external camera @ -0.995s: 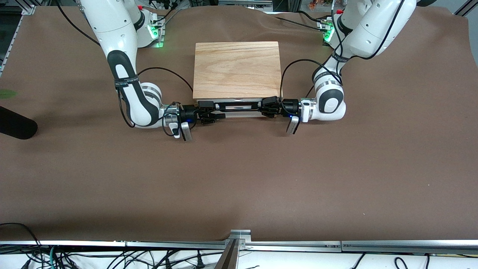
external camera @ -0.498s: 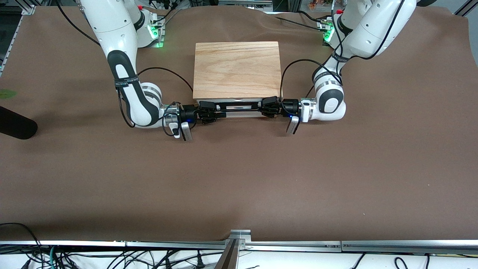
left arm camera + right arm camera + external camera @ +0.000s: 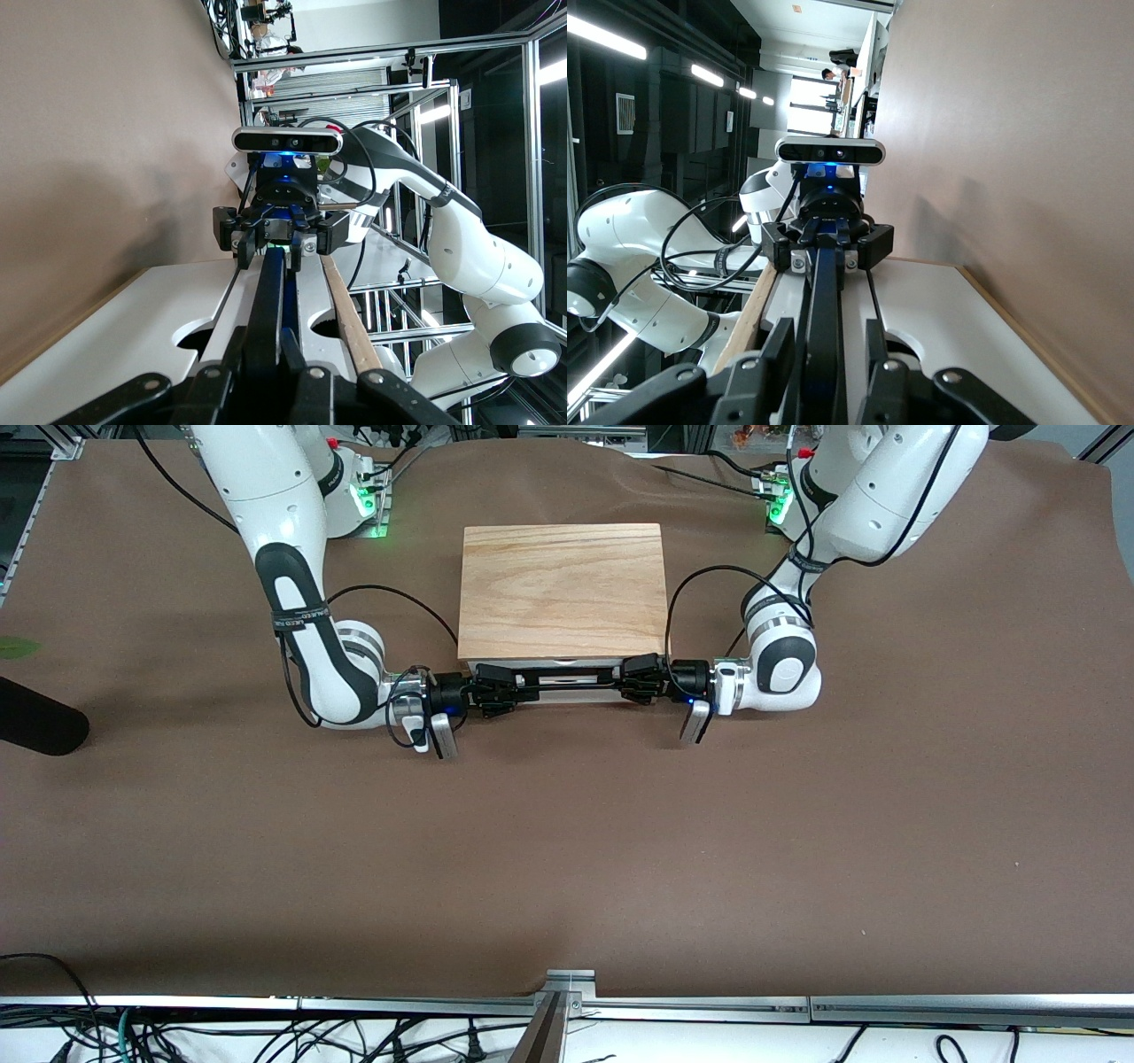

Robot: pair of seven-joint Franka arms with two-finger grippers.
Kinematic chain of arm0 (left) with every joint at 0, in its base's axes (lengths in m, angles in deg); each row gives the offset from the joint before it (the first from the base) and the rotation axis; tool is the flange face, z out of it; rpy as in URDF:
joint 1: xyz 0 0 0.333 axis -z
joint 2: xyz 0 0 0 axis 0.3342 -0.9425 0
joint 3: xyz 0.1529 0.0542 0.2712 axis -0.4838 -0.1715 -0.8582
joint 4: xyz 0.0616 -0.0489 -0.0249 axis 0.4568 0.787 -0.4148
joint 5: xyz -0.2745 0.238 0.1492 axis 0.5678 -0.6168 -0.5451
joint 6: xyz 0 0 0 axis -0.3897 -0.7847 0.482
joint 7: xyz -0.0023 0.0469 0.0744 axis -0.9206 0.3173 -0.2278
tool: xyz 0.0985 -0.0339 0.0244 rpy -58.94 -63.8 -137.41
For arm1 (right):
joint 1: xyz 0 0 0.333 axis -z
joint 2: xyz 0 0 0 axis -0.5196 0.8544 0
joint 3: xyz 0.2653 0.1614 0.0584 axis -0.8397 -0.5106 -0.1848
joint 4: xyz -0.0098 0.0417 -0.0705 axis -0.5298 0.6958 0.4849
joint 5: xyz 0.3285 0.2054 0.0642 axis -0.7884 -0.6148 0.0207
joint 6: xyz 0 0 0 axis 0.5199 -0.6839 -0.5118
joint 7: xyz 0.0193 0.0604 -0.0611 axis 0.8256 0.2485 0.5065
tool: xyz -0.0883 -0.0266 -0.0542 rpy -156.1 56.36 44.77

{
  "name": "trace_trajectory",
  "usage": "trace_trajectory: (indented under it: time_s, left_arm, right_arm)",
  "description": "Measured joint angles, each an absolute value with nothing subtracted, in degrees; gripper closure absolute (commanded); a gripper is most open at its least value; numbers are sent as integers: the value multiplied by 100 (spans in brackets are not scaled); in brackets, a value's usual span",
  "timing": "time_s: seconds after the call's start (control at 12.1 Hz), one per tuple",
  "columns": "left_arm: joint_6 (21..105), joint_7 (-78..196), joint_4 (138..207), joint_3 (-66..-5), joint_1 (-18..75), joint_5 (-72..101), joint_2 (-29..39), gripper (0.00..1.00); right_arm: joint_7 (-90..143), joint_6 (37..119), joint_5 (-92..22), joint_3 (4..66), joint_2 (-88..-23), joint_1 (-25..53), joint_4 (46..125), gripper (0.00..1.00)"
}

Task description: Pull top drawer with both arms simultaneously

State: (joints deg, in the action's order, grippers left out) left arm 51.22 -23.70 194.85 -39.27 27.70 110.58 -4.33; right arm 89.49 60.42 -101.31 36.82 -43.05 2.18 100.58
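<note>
Under cabinet top, drawer handle half-hidden

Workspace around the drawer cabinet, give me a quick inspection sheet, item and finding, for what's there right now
Surface: brown cloth-covered table, a few wrinkles near the arm bases.
Job's things: top drawer looks barely open or shut; its black handle runs in front of the white front panel, below the oak cabinet top.
Clutter: a dark rounded object and a green scrap at the right arm's end of the table.
Grippers: left gripper shut on one end of the handle, right gripper still part open and closing at the other, facing each other.
Cables: black cables loop from both wrists; a tangle lies below the table edge nearest the front camera.
Surroundings: aluminium frame rails, green lights at both bases.
</note>
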Motion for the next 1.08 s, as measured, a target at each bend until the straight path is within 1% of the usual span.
trace_trajectory:
  time_s: [0.08, 0.17, 0.25, 0.33, 0.41, 1.08]
  left_arm:
    - [5122, -2370, 19485, -3927, 2770, 11058, -433, 100]
    - [5122, -2370, 19485, -3928, 2770, 11058, -433, 100]
    - [5122, -2370, 19486, -3927, 2770, 11058, -433, 100]
    - [5122, -2370, 19486, -3927, 2770, 11058, -433, 100]
    - [5122, -2370, 19486, -3927, 2770, 11058, -433, 100]
    - [5118, -2377, 19487, -3927, 2769, 11057, -436, 100]
  right_arm:
    - [8949, 6040, -10131, 3681, -4309, 202, 10054, 61]
    - [8949, 6040, -10131, 3680, -4309, 187, 10053, 65]
    - [8949, 6040, -10129, 3680, -4309, 178, 10053, 75]
    - [8949, 6040, -10125, 3679, -4309, 175, 10053, 91]
    - [8950, 6040, -10118, 3679, -4309, 174, 10053, 99]
    - [8955, 6004, -10114, 3679, -4292, 182, 10042, 100]
